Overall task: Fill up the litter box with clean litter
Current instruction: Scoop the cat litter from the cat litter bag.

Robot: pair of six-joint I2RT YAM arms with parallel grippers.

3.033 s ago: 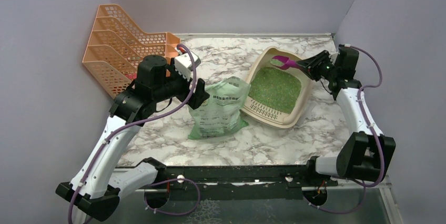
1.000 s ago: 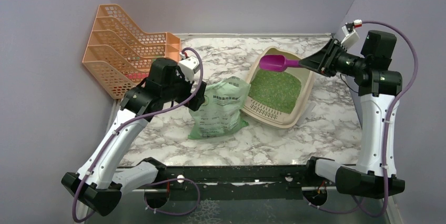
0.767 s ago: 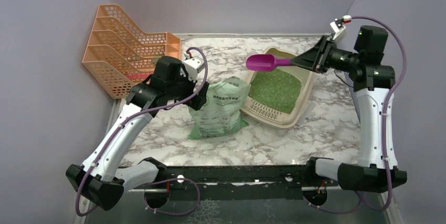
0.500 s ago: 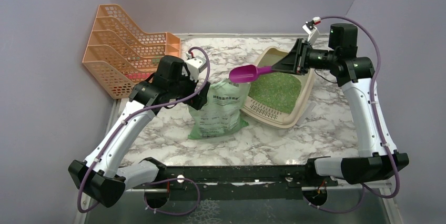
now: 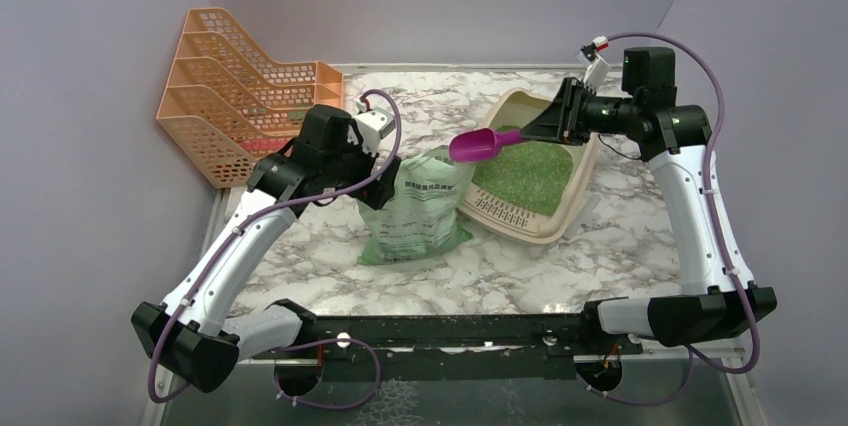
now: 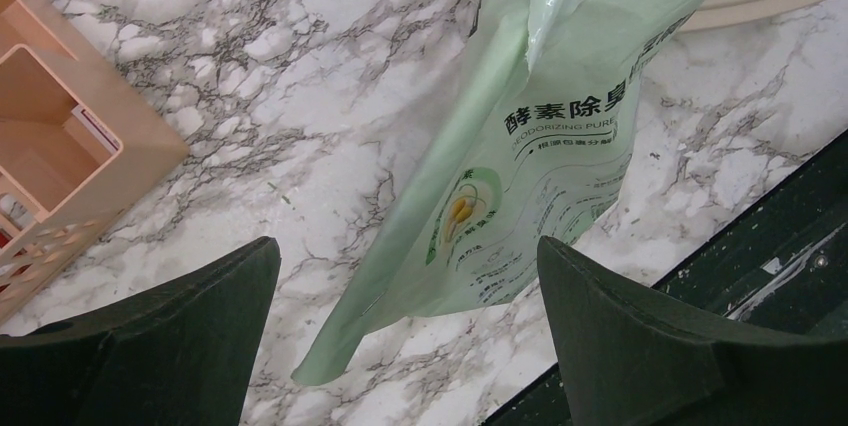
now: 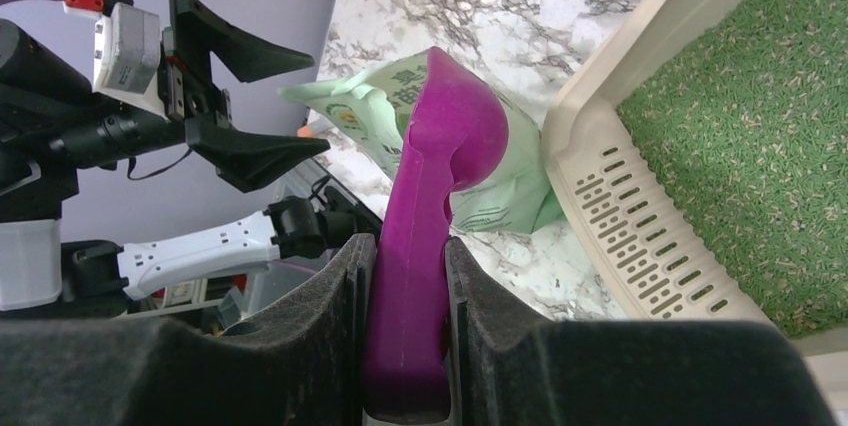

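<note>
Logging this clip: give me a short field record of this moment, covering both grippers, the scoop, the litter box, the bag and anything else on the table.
left gripper: open, jaws either side of the litter bag, not closed on it
right gripper: shut on the magenta scoop handle
scoop position: in the air, between bag top and box
litter box: green litter covers its floor
bag position: left of the box
other: orange mesh file rack, far left

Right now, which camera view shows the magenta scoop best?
Top external: the whole scoop shows, bowl to handle, with the right pincer gripping the handle end. The right wrist view shows it foreshortened from behind, clamped between the fingers. The left wrist view does not show it.
</note>
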